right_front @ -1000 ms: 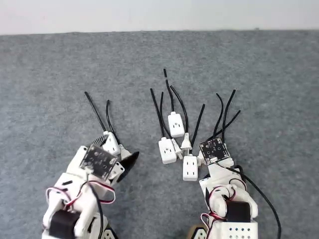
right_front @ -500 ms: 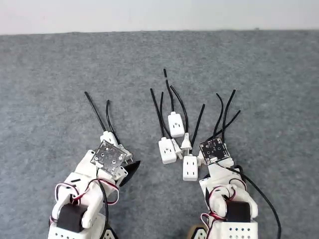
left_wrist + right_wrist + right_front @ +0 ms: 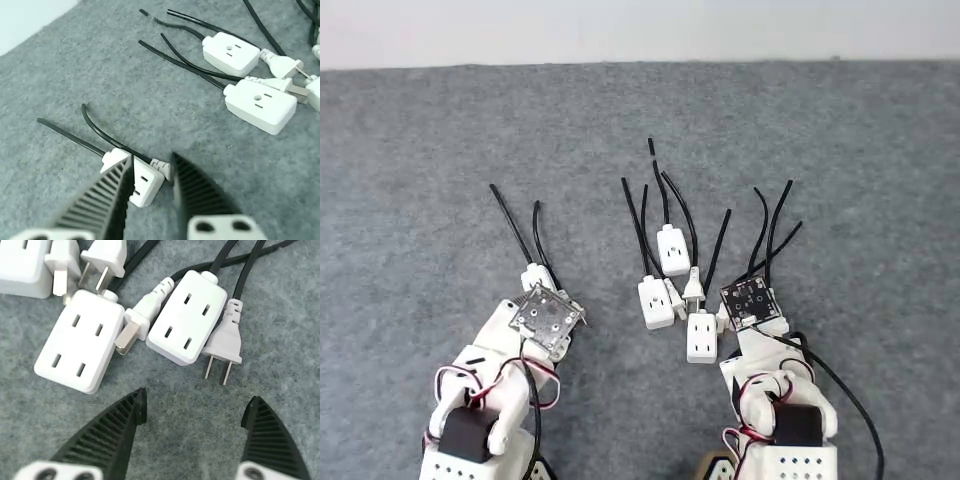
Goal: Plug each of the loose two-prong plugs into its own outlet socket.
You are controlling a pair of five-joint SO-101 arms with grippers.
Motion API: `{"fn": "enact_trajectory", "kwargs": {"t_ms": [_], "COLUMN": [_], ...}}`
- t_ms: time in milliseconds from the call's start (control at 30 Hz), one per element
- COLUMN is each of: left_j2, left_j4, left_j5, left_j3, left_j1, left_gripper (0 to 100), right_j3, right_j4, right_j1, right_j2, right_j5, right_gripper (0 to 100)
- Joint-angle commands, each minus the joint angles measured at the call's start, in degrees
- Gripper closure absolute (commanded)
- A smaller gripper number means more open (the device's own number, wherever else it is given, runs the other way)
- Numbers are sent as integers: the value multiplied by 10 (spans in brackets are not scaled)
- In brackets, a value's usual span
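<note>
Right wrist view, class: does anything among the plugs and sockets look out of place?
The middle plug lies between two sockets, prongs against the side of one socket, not in its slots. A second plug lies loose.

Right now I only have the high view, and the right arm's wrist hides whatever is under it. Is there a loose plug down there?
Observer: Yes. A white plug lies flat beside a socket block, with both prongs bare.
Operator: Is that arm ready to take it?
Observer: The right gripper is wide open, and the prongs point towards its gap.
Operator: And the left one? Its wrist hides it too.
Observer: The left gripper is at a small socket, with a narrow gap between its fingers.
</note>
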Motion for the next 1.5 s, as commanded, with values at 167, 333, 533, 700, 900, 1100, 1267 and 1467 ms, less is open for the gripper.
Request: {"fn": "enact_trajectory", "kwargs": {"t_ms": [167,333,533,700,900,1100,1267,1467], "left_j2": [-10,-10,-10,-10,-10,-10,-10,-10], "left_j4": [-25,-25,-25,-42,-61,-62,-62,-62], "left_j5": [-5,-6,-7,-4,11,16,16,16], "left_j3": [-6,-6,-5,2,7,7,7,7], "left_j1": [-2,-2,-2,-18,-47,-50,-51,-51], "left_gripper": [987,987,987,986,985,985,985,985], "right_j3": [10,10,10,-60,-286,-502,-631,-708], "right_j4": [-12,-66,-200,-209,-117,-92,-97,-107], "right_j1": [-31,-62,-48,-6,-24,-79,-109,-157], "right_j2": [-6,-6,-5,1,124,470,730,905], "right_j5": [5,6,6,7,-45,-117,-140,-175], "right_gripper": [680,680,680,681,681,679,679,679]}}
